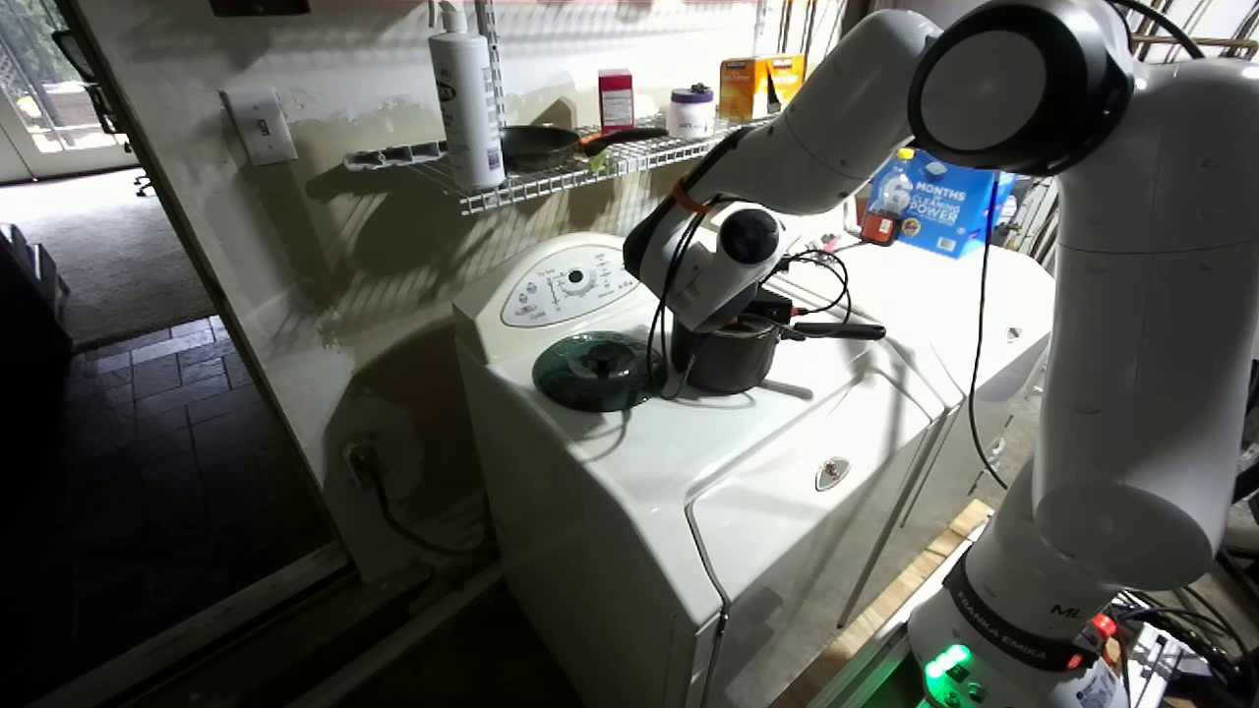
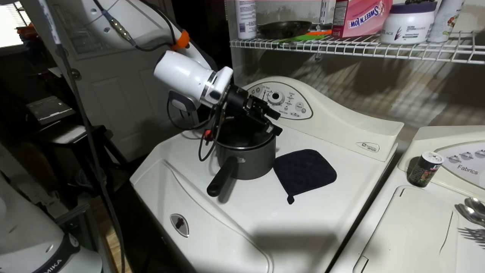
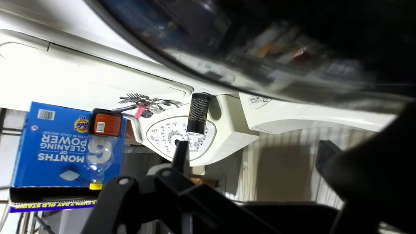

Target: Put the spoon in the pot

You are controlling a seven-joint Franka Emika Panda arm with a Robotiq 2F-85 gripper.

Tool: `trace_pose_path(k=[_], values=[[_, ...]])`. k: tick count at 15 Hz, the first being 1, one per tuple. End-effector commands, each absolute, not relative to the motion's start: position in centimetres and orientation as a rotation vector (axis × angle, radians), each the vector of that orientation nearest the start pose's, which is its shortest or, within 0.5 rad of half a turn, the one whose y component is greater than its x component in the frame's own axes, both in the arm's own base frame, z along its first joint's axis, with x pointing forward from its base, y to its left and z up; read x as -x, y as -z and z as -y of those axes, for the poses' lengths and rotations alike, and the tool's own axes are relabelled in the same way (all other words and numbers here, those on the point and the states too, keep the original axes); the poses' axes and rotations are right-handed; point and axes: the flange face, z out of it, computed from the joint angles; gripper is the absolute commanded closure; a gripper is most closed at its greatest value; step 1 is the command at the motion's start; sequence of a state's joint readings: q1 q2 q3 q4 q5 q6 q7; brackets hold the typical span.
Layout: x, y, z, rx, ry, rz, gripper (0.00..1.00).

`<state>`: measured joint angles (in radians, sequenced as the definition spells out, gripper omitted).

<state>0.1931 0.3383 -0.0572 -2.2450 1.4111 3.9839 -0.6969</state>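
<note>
The pot point(image 2: 252, 165), a dark grey saucepan with a long black handle, stands upright on the white machine. In an exterior view the wrist partly covers the pot point(image 1: 733, 364). My gripper point(image 2: 276, 122) is tilted over it, fingertips beyond the far rim. Seen from the wrist, the gripper point(image 3: 254, 154) stands open, its fingers wide apart with nothing between them. A glossy dark curved wall, apparently the pot point(image 3: 195, 42), fills the top of that view. Metal spoons point(image 2: 470, 213) lie near forks on the neighbouring machine. Whether a spoon is in the pot is hidden.
A dark potholder point(image 2: 307, 174) lies beside the pot; a dark round lid point(image 1: 580, 388) rests on its opposite side. The control panel point(image 2: 280, 99) rises behind, below a wire shelf point(image 2: 379, 46) holding bottles and boxes. A black can point(image 3: 198, 113) and blue box point(image 3: 52, 130) stand farther off.
</note>
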Motion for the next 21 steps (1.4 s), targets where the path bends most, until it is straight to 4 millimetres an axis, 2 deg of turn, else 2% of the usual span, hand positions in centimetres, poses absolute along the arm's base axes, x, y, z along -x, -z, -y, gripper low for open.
trace_pose_path(k=[1,8,10,15,20,21], values=[[-49.1,-34.2,6.9,2.918,1.678,-1.302,0.00],[-47.7,-38.0,6.3,2.820,1.723,-1.305,0.00],[-47.2,-39.1,6.1,2.814,1.689,-1.279,0.00],[-45.1,-41.1,5.8,2.876,1.477,-1.215,0.00],[-42.7,-41.0,4.8,2.965,1.224,-1.150,0.00],[-42.5,-41.6,4.6,2.976,1.192,-1.154,0.00]])
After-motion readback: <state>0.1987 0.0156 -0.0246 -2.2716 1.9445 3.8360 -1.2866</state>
